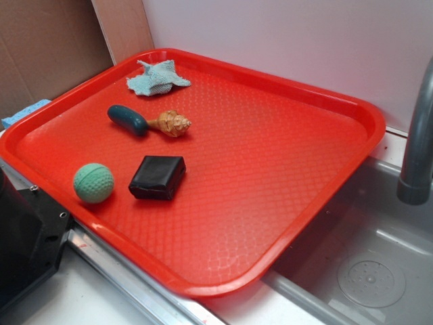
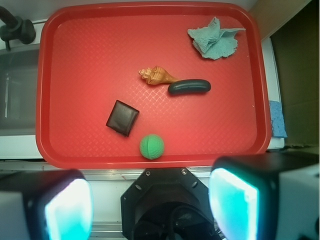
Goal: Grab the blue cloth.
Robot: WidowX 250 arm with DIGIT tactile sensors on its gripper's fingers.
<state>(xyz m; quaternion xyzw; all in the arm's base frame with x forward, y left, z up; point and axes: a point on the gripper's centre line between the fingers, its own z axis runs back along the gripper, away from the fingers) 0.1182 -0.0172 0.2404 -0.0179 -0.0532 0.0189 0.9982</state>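
Note:
The blue cloth [image 1: 157, 77] lies crumpled in the far left corner of the red tray [image 1: 270, 169]. In the wrist view the blue cloth [image 2: 215, 40] is at the upper right of the tray [image 2: 90, 60]. My gripper [image 2: 152, 207] is high above the robot base, well back from the tray's near edge and far from the cloth. Its two glowing teal pads [image 2: 67, 210] stand wide apart with nothing between them, so it is open. The gripper does not show in the exterior view.
On the tray lie a dark teal sausage-shaped object with a tan shell [image 1: 172, 124] against it, a black block [image 1: 157, 177] and a green ball [image 1: 93, 183]. A light-blue sponge [image 1: 24, 112] sits beside the tray on the left. A faucet [image 1: 419, 135] and sink [image 1: 372, 271] are on the right.

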